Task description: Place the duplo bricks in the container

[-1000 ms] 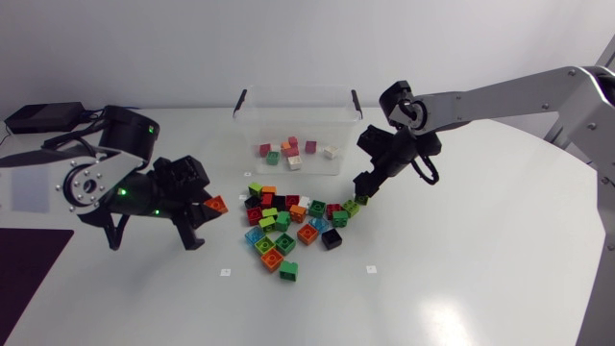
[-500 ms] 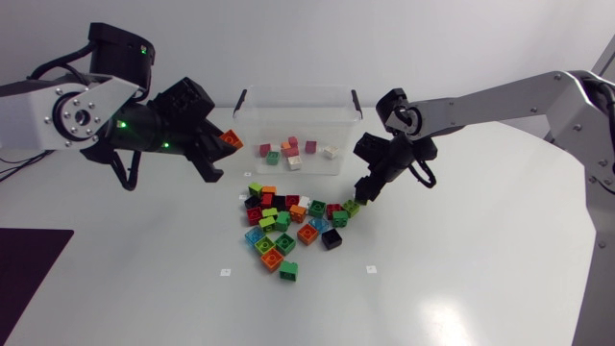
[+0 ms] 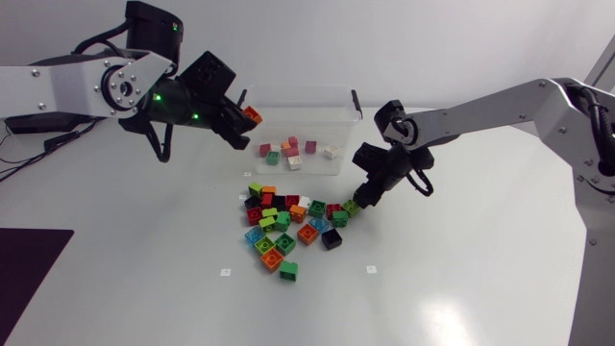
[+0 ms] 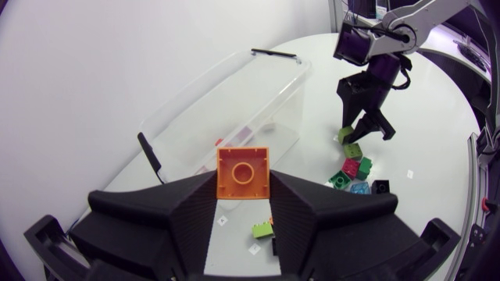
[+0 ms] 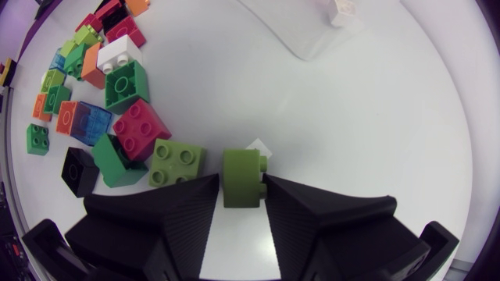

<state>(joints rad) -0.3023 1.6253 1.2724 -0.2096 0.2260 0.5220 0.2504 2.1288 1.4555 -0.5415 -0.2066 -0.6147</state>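
Observation:
My left gripper (image 3: 245, 117) is shut on an orange brick (image 3: 253, 115), held in the air at the left end of the clear container (image 3: 300, 95). From the left wrist the orange brick (image 4: 243, 172) shows its hollow underside between the fingers, with the container (image 4: 195, 101) ahead. Several bricks (image 3: 293, 154) lie inside the container. A pile of mixed bricks (image 3: 283, 226) lies on the table in front of it. At the pile's right end my right gripper (image 3: 357, 201) is shut on a light green brick (image 5: 241, 178), which rests on the table.
Another light green brick (image 5: 176, 162), a red one (image 5: 141, 129) and a black one (image 5: 80, 170) lie close beside the right gripper's finger. Small white markers (image 3: 225, 272) (image 3: 371, 268) sit near the front. A dark mat (image 3: 24, 264) covers the front left corner.
My left arm has carried the orange brick from low beside the pile up to the container's left end. The right gripper's fingers have closed on the light green brick.

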